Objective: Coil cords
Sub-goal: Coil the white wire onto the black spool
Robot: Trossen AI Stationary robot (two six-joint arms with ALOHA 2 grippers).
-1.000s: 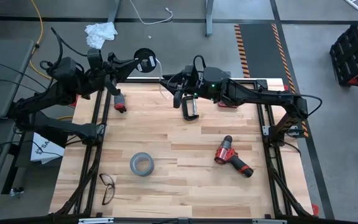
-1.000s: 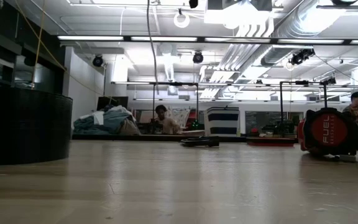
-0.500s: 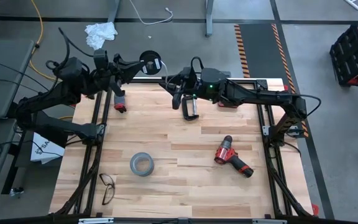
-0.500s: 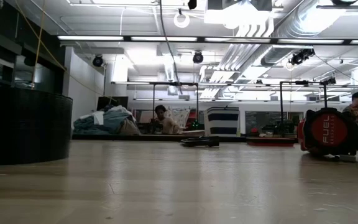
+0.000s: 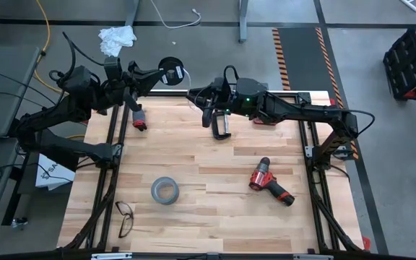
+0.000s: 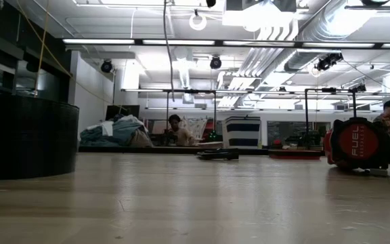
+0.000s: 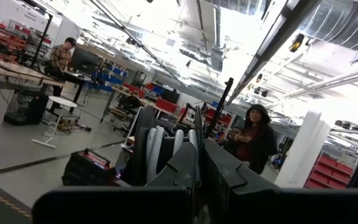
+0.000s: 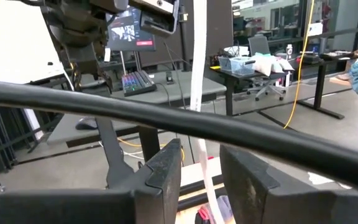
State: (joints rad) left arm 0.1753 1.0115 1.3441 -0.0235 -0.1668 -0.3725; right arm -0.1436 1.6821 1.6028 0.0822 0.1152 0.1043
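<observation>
Over the last second the left end effector (image 5: 159,74) swings a little along the far edge of the desk (image 5: 215,217) and comes back, carrying the small black disc (image 5: 169,71) with it; it is now raised just past that edge, fingers pressed together on the disc, which the left wrist view shows edge-on between them. The thin white cord (image 8: 199,93) runs from the disc toward the right end effector (image 5: 202,100), which hovers near the far edge with its arm reaching in from the right. In the right wrist view the cord hangs as a pale strand through the gap between the two dark fingers (image 8: 166,168), and that gap is narrowing compared with a moment ago, though the fingers are not yet seen pinching the strand. This reads as the right side closing in to take the cord while the left keeps the disc fixed, so that the slack can be wound. Several loops are already wound on the disc, so the coiling looks well under way. The grey tape roll (image 5: 164,191), the red drill (image 5: 269,181) and the glasses (image 5: 124,217) lie well apart from this.
</observation>
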